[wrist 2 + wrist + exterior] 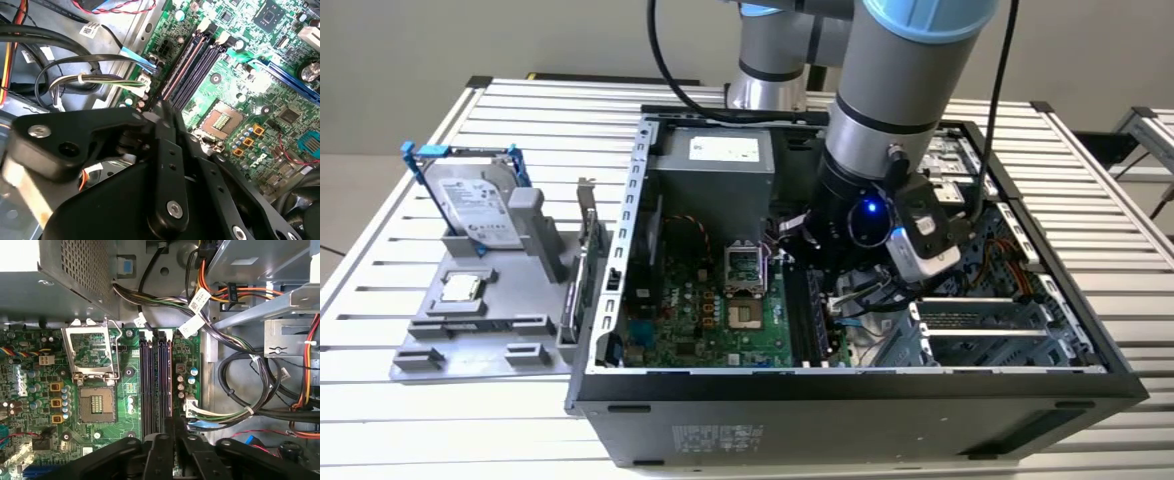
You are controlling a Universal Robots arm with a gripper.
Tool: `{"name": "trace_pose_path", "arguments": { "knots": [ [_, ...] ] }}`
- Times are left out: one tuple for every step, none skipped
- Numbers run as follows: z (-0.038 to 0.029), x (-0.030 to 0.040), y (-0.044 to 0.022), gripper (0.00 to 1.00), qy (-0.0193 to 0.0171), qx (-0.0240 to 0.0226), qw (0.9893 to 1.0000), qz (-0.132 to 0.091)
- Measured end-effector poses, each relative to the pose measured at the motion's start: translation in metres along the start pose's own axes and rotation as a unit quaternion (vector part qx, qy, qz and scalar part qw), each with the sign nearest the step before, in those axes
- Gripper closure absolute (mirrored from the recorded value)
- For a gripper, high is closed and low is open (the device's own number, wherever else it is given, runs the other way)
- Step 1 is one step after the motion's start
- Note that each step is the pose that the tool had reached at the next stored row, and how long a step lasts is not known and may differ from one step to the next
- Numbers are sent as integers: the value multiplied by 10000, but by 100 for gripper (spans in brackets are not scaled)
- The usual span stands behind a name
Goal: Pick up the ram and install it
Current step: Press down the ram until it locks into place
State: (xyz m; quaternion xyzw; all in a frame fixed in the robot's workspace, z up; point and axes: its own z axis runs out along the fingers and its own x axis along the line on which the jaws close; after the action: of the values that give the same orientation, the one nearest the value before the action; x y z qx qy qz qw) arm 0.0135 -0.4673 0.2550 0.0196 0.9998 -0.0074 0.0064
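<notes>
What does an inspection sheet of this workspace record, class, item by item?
Surface: slatted metal table.
Job's things: memory slots on the motherboard; whether the ram sits in one, cannot tell.
Clutter: hard drive and processor chip on a grey fixture.
Grippers: claw inside the open computer case, at the end of the slots.
Cables: bundled wires beside the motherboard.
Surroundings: plain wall behind the table, part of another metal stand at the right.

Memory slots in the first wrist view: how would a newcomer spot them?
Inside the open computer case, find the green motherboard in the first wrist view. Beside its square processor socket run the memory slots. They are four long, narrow dark strips side by side, with white clips at one end.
</notes>
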Motion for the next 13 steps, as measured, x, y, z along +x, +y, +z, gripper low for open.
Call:
{"name": "trace_pose_path", "arguments": {
  "knots": [
    [0, 0, 0, 100, 0, 0, 10000, 0],
    [0, 5, 0, 100, 0, 0, 10000, 0],
    [0, 10, -1, 100, 0, 0, 10000, 0],
    [0, 11, -1, 100, 0, 0, 10000, 0],
    [0, 11, -1, 100, 0, 0, 10000, 0],
    [0, 11, -1, 100, 0, 0, 10000, 0],
    [0, 12, -1, 100, 0, 0, 10000, 0],
    [-1, 12, -1, 100, 0, 1, 10000, 0],
    [0, 13, -1, 100, 0, 0, 10000, 0],
    [0, 13, -1, 100, 0, 0, 10000, 0],
    [0, 13, -1, 100, 0, 0, 10000, 0],
    [0, 14, -1, 100, 0, 1, 10000, 0],
    [0, 14, -1, 100, 0, 0, 10000, 0]
  ]
}}
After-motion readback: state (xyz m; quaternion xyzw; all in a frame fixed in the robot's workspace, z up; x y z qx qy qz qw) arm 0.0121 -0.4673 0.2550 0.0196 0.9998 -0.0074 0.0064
